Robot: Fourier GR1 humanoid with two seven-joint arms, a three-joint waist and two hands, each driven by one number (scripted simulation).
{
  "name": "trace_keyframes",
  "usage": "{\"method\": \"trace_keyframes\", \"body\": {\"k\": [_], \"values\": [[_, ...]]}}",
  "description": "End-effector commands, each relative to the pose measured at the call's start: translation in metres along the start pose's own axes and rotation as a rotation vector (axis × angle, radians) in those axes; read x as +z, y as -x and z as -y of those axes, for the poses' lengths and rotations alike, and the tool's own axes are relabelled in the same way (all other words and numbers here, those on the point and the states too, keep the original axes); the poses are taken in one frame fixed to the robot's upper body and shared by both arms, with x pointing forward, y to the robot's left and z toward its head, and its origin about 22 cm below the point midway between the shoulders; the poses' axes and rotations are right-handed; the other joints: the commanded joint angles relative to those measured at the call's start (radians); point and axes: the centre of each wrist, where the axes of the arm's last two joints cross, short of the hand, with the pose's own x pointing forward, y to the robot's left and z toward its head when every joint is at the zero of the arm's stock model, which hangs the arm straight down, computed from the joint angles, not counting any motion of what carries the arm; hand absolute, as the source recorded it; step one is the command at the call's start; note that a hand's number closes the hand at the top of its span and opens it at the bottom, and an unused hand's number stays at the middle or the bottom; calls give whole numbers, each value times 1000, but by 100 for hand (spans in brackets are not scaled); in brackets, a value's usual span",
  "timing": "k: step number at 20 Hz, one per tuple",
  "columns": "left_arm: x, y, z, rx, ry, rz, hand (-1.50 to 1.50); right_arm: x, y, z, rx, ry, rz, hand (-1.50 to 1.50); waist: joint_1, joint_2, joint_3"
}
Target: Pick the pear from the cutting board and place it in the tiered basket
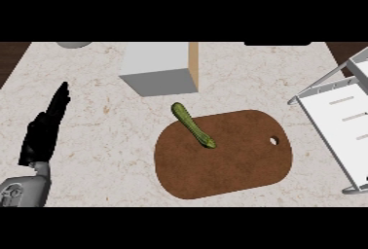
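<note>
A brown cutting board (230, 160) with a hole near its right edge lies in the middle of the counter. On its upper left edge lies a long, thin green item (193, 125), partly off the board; it looks more like a cucumber than a pear. The white tiered basket (338, 121) stands at the right edge. My left hand (45, 130) rests at the far left, fingers straight and pointing away, well apart from the board. My right hand does not show.
A white box with a wooden side (161, 68) stands behind the board. A grey round thing (74, 44) peeks in at the top left. Dark strips border the counter's far corners.
</note>
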Motion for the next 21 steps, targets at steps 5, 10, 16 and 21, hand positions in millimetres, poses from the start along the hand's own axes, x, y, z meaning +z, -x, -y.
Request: {"method": "trace_keyframes", "body": {"k": [5,10,16,21], "values": [[4,-3,12,1,-3,4,0,11,4,62,-130,177,-155,-150,-8,-4,0],[3,1,13,5,-24,-7,0,38,34,88,-231,105,-256,-150,-19,-7,0],[7,6,7,-14,-18,-5,0,66,96,147,-244,91,-231,-150,-25,-11,0],[9,12,8,6,-6,-11,0,94,143,197,-360,138,-211,-150,-11,-5,0]]}}
